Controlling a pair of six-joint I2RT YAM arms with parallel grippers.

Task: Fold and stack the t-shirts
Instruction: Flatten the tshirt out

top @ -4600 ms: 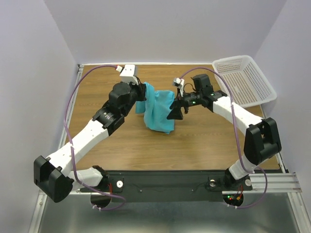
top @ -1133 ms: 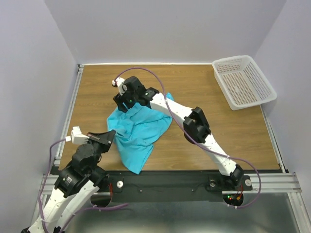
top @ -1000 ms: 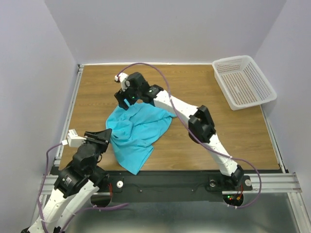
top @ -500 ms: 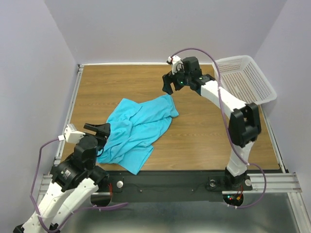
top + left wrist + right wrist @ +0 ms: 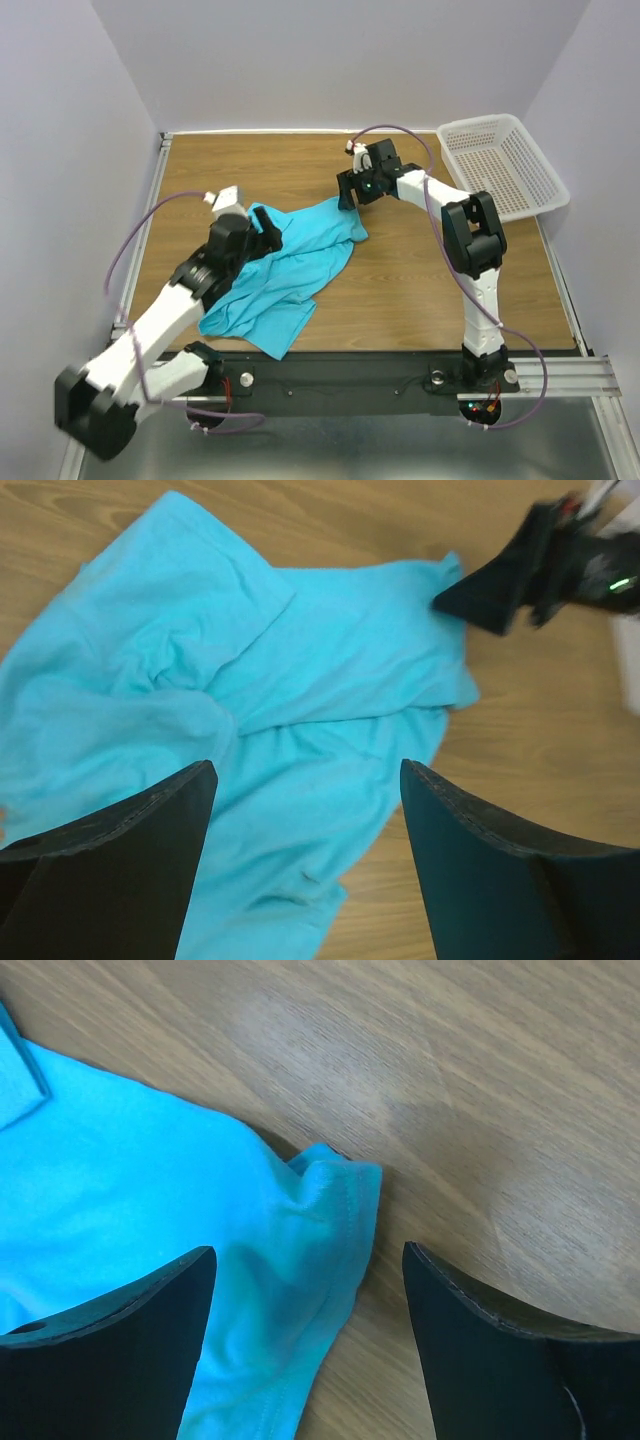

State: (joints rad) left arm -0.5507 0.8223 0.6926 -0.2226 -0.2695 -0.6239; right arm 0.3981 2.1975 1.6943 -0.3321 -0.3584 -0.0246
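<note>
One turquoise t-shirt (image 5: 290, 268) lies crumpled and partly spread on the wooden table (image 5: 420, 290). My left gripper (image 5: 270, 228) hovers open over the shirt's far left part. In the left wrist view the t-shirt (image 5: 330, 670) fills the space below my left gripper (image 5: 305, 770), and nothing sits between the fingers. My right gripper (image 5: 348, 192) stands open at the shirt's far right corner. In the right wrist view that hemmed corner (image 5: 335, 1195) lies just ahead of the right gripper (image 5: 305, 1252), with cloth under the left finger (image 5: 150, 1330) and bare wood under the right one.
A white perforated basket (image 5: 505, 165) stands at the back right corner of the table. Grey walls close in the table on three sides. The right gripper (image 5: 510, 575) shows at the top right of the left wrist view.
The left gripper opened, let go of the shirt's near left edge and moved up over the shirt. The right gripper swung from the shirt's far left to its far right corner.
</note>
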